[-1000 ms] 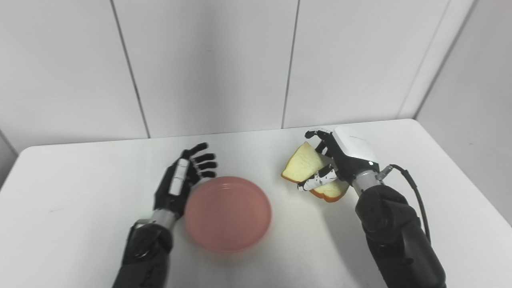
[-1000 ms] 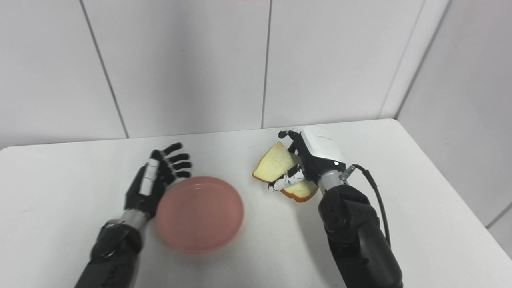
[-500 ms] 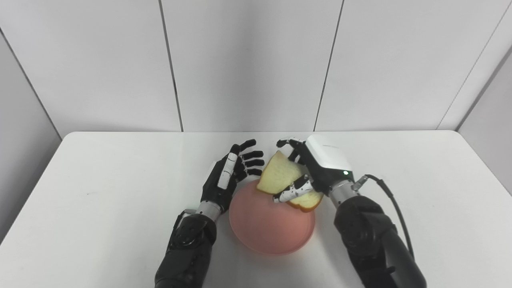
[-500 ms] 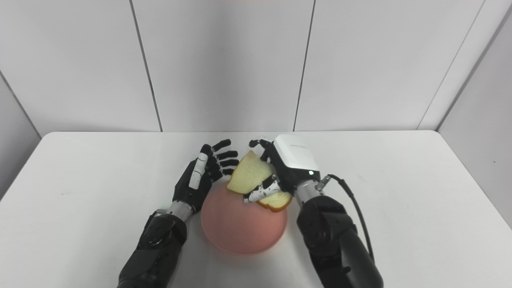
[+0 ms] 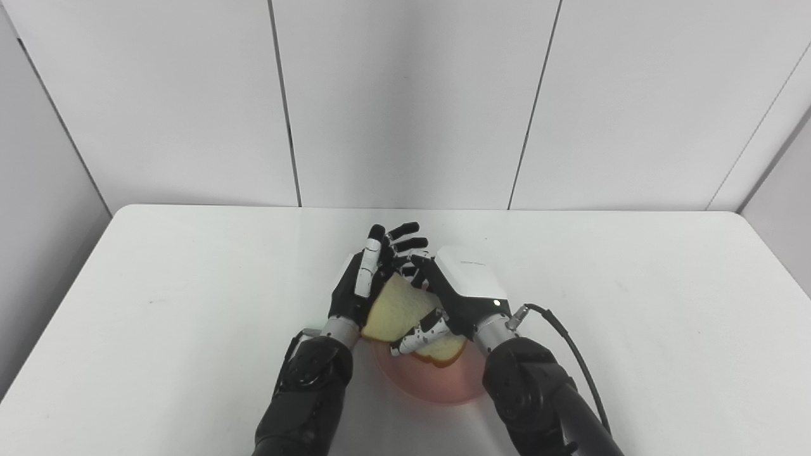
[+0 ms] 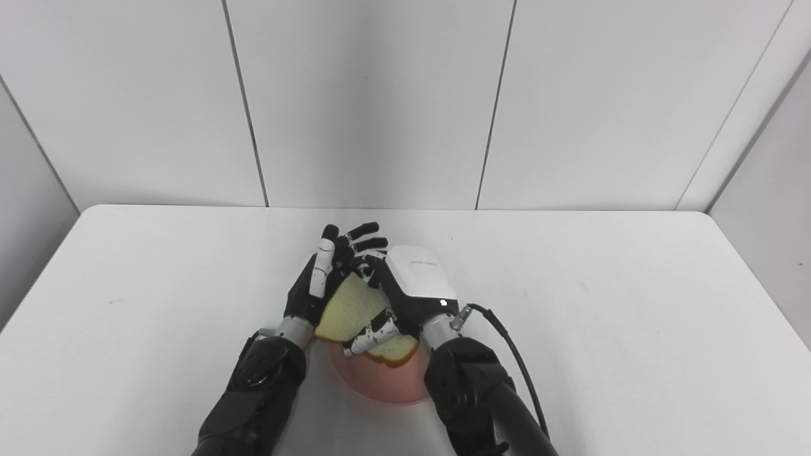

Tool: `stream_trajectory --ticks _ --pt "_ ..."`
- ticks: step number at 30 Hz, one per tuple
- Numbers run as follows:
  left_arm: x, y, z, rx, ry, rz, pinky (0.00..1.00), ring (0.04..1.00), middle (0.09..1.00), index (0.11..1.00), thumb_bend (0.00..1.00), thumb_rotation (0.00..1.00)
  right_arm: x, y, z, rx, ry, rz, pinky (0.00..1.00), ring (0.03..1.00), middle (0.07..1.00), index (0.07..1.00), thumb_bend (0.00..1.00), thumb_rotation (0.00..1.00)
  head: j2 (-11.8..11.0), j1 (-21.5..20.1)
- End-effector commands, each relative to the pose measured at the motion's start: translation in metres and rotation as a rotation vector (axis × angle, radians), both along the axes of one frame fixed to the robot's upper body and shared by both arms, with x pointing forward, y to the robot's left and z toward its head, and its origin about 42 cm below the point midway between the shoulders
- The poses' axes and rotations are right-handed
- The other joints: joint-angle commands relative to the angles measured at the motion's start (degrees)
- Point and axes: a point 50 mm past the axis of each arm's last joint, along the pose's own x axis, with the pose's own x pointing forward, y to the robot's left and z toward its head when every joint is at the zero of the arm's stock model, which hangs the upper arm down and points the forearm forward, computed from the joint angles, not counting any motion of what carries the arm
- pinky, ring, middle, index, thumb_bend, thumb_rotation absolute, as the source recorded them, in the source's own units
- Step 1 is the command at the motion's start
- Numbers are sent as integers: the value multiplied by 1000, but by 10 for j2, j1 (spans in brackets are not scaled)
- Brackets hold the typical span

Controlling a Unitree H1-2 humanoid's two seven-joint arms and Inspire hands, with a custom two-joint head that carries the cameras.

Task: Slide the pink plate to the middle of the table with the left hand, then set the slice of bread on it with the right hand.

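**Bread held over the pink plate, both hands close together**

White wall panels with thin dark seams stand behind a white table [image 5: 158,304] with rounded far corners, its matte top showing only a few faint specks. Near the front middle of the table lies the pink plate [image 5: 443,383], a round, shallow dish of pale salmon colour; most of it is covered by the arms and the bread, so only its near part shows as a pink crescent.

The slice of bread [image 5: 399,310] is a pale, cream-white piece with a golden-brown crust along its lower edge and a rounded top corner. It is tilted, not flat, and sits above the far-left part of the plate. Whether its lower edge touches the plate cannot be told.

The right hand [image 5: 453,297], black with a white back plate, grips the slice: its thumb crosses the near face of the bread and its fingers curl over the far edge. A black cable loops from the wrist across the table.

The left hand [image 6: 317,285] stands upright just beside the bread on the left, palm toward it, fingers spread and pointing away from the robot; it holds nothing. The bread's left edge appears to meet that palm.
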Motion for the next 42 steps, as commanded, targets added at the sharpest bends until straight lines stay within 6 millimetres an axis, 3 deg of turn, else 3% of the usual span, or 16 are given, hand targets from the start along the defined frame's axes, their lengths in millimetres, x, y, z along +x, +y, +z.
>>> stream_trajectory --ticks 1,11,23,27,33,34,36,38,41,42 --pt "-28 12 -51 31 199 30 535 656 690 708 817 947 0 4 11 1 -75 29 234 420 507 756 528 0 2 -3" --pt "-29 17 -53 38 212 25 524 650 693 742 822 948 -5 2 1 -52 -37 2 206 408 522 729 528 0 4 -12" --pt "-30 17 -56 55 224 24 546 663 695 741 842 935 -10 -5 11 -101 -44 -26 187 406 521 727 528 0 5 -17" --pt "-30 16 -55 47 227 22 551 662 694 745 849 927 -10 -6 8 -157 -57 -33 190 406 521 676 529 0 7 -17" --pt "-31 17 -55 42 225 22 545 647 688 742 831 924 -13 -8 10 -235 -59 -55 264 410 520 706 532 0 8 -20" --pt "-31 17 -56 41 227 22 545 648 687 736 836 921 -13 -9 10 -243 -57 -57 309 418 501 720 556 0 8 -20" --pt "-31 16 -56 41 228 20 544 656 693 733 845 918 -13 -11 11 -267 -51 -59 379 470 587 724 836 106 8 -20" --pt "-31 16 -57 41 227 19 539 657 694 733 847 918 -13 -13 12 -287 -36 -59 431 526 642 746 900 196 7 -20" --pt "-31 16 -57 41 228 17 531 649 683 728 855 913 -14 -17 14 -318 -11 -58 605 695 779 854 957 365 7 -20" --pt "-30 16 -57 40 228 17 530 648 682 729 855 913 -14 -18 14 -325 -5 -57 616 703 783 857 961 372 7 -20"
